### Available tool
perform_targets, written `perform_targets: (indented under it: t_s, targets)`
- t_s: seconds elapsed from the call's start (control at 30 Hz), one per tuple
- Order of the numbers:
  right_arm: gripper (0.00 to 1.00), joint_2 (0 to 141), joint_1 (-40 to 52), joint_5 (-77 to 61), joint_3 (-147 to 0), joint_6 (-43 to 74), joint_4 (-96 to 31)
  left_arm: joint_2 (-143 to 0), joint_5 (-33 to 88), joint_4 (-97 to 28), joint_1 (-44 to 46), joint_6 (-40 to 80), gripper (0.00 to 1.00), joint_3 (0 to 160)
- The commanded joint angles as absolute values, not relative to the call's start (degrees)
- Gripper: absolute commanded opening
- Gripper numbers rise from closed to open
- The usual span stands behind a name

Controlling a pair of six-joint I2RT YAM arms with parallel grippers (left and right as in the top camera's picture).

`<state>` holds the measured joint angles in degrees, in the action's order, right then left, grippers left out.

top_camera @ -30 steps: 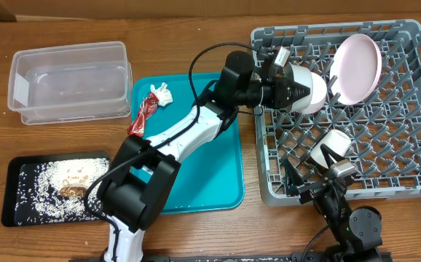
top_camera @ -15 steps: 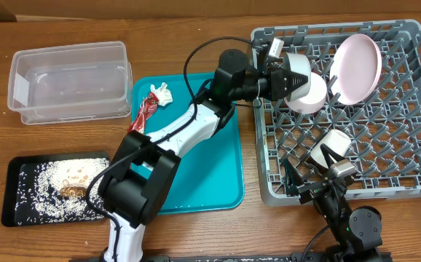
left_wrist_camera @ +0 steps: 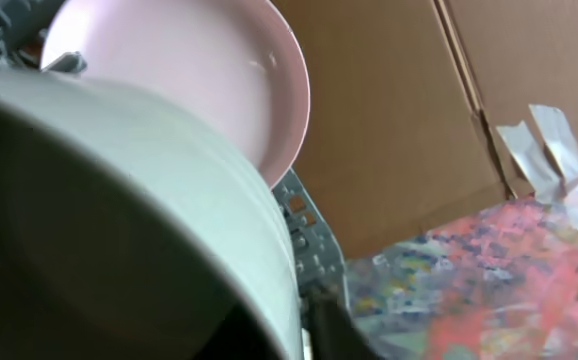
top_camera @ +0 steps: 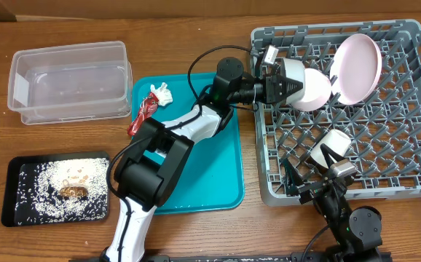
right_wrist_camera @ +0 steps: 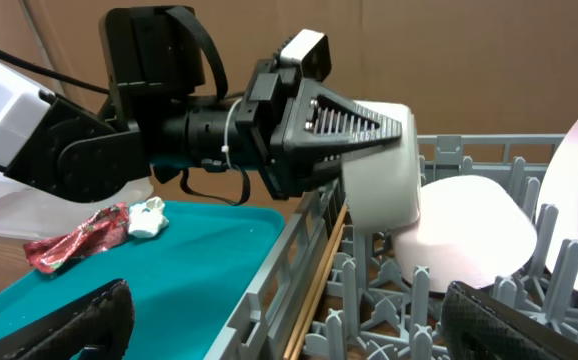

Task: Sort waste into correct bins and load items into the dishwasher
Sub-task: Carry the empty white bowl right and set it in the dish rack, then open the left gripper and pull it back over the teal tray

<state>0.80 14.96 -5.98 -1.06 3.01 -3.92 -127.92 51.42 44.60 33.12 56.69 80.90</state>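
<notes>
My left gripper (top_camera: pixel 282 78) reaches over the grey dish rack (top_camera: pixel 407 156) and is starting to open around a white cup (top_camera: pixel 296 70), on its side just above the rack tines. In the right wrist view the cup (right_wrist_camera: pixel 381 190) is next to an upturned pink bowl (right_wrist_camera: pixel 464 228). The pink bowl (top_camera: pixel 317 92) leans beside a pink plate (top_camera: pixel 356 67) that stands on edge. The cup (left_wrist_camera: pixel 119 220) fills the lower left of the left wrist view. My right gripper (top_camera: pixel 309 182) is open and empty at the rack's front edge.
Another white cup (top_camera: pixel 331 144) lies in the rack's front part. A teal tray (top_camera: pixel 196 167) holds a red wrapper (top_camera: pixel 142 115) and crumpled white paper (top_camera: pixel 162 92). A clear plastic bin (top_camera: pixel 68 80) stands at the back left. A black tray of rice (top_camera: pixel 57 188) is at the front left.
My left gripper has carried the white cup a little left and toward the back of the rack and turned it. The right arm has not moved.
</notes>
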Motion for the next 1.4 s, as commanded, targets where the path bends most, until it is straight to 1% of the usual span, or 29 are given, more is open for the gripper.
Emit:
perform_targets:
  t_s: [0.0, 0.03, 0.13, 0.17, 0.23, 0.27, 0.3, 0.37, 0.4, 0.47, 0.53, 0.6, 0.67, 0.7, 0.8, 0.93, 1.0, 1.13, 1.27, 1.37]
  targets:
    - [1.00, 0.16, 14.61, -6.09, -0.47, 3.38, -3.57, -129.62, 53.23, 45.74, 32.34, 60.55, 0.42, 81.30]
    - [1.00, 0.16, 14.61, -6.09, -0.47, 3.38, -3.57, -129.62, 52.99, 45.91, 31.92, 61.95, 0.47, 81.30]
    - [1.00, 0.16, 14.61, -6.09, -0.47, 3.38, -3.57, -129.62, 53.30, 47.51, 30.33, 65.32, 0.58, 81.30]
    - [1.00, 0.16, 14.61, -6.09, -0.47, 3.38, -3.57, -129.51, 53.71, 47.88, 29.78, 65.84, 0.60, 81.30]
    - [1.00, 0.16, 14.61, -6.09, -0.47, 3.38, -3.57, -129.49, 55.16, 48.86, 28.32, 67.29, 0.69, 81.30]
    - [1.00, 0.16, 14.61, -6.11, -0.47, 3.38, -3.57, -129.47, 55.61, 48.90, 27.86, 67.64, 0.70, 81.30]
    - [1.00, 0.16, 14.61, -6.11, -0.47, 3.38, -3.57, -129.47, 56.77, 48.80, 26.83, 67.75, 0.73, 81.30]
    - [1.00, 0.16, 14.61, -6.09, -0.47, 3.38, -3.57, -129.47, 57.04, 47.64, 26.28, 67.35, 0.74, 81.30]
    - [1.00, 0.16, 14.61, -6.11, -0.47, 3.38, -3.57, -129.47, 56.77, 46.81, 26.26, 65.52, 0.72, 81.30]
    - [1.00, 0.16, 14.61, -6.09, -0.47, 3.38, -3.57, -129.47, 56.29, 46.30, 26.39, 64.12, 0.65, 81.30]
    - [1.00, 0.16, 14.61, -6.09, -0.47, 3.38, -3.57, -129.47, 56.18, 45.12, 26.94, 62.89, 0.56, 81.30]
    - [1.00, 0.16, 14.61, -6.09, -0.47, 3.38, -3.57, -129.47, 56.45, 42.87, 27.64, 61.23, 0.55, 81.30]
    - [1.00, 0.16, 14.61, -6.09, -0.47, 3.38, -3.57, -129.47, 56.16, 38.94, 27.94, 58.87, 0.66, 81.28]
    - [1.00, 0.16, 14.61, -6.09, -0.47, 3.38, -3.57, -129.47, 55.68, 37.54, 27.94, 57.91, 0.69, 81.28]
    - [1.00, 0.16, 14.61, -6.09, -0.47, 3.38, -3.57, -129.47, 52.77, 35.27, 27.49, 55.22, 0.73, 81.30]
    - [1.00, 0.16, 14.61, -6.09, -0.47, 3.38, -3.57, -129.47, 50.41, 36.03, 25.30, 55.29, 0.78, 81.30]
    - [1.00, 0.16, 14.61, -6.09, -0.47, 3.38, -3.57, -129.47, 50.59, 36.03, 23.86, 55.29, 0.82, 81.41]
    - [1.00, 0.16, 14.61, -6.09, -0.47, 3.38, -3.57, -129.40, 53.01, 36.05, 19.79, 55.77, 0.87, 81.60]
    - [1.00, 0.16, 14.61, -6.11, -0.47, 3.38, -3.57, -128.60, 54.78, 35.97, 16.40, 55.75, 0.95, 81.62]
    - [1.00, 0.16, 14.61, -6.09, -0.47, 3.38, -3.57, -126.06, 55.72, 34.04, 13.15, 55.53, 0.96, 81.62]
